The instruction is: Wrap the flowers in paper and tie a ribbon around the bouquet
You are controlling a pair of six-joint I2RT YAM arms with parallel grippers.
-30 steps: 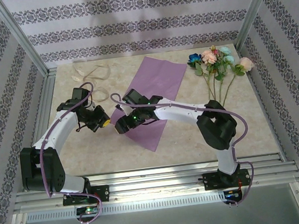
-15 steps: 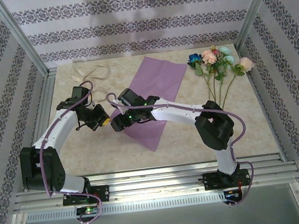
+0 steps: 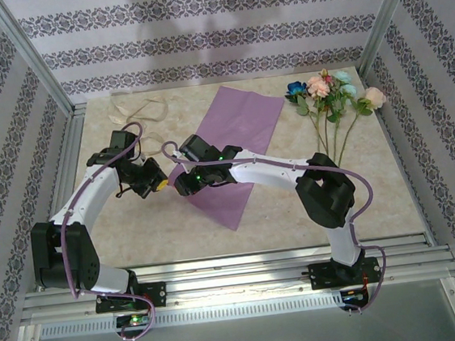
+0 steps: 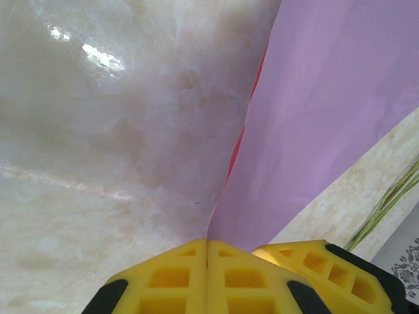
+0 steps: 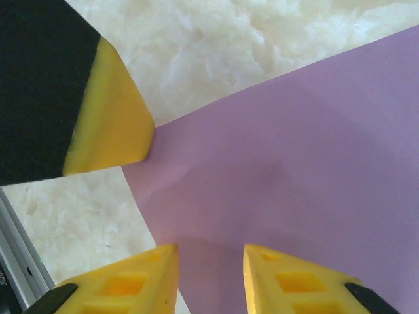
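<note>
The paper [image 3: 239, 128] has its long axis running far-right to near-left. The left gripper [image 4: 207, 252] pinches its left corner; the right gripper [image 5: 209, 255], fingers spread, is over the adjacent edge.

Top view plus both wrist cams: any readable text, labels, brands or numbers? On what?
None: no word, label, brand or number can be read in any view.
The paper is plain lilac.
The walls carry only ornamental stripes, no lettering.
The table shows only a marble pattern.
</note>
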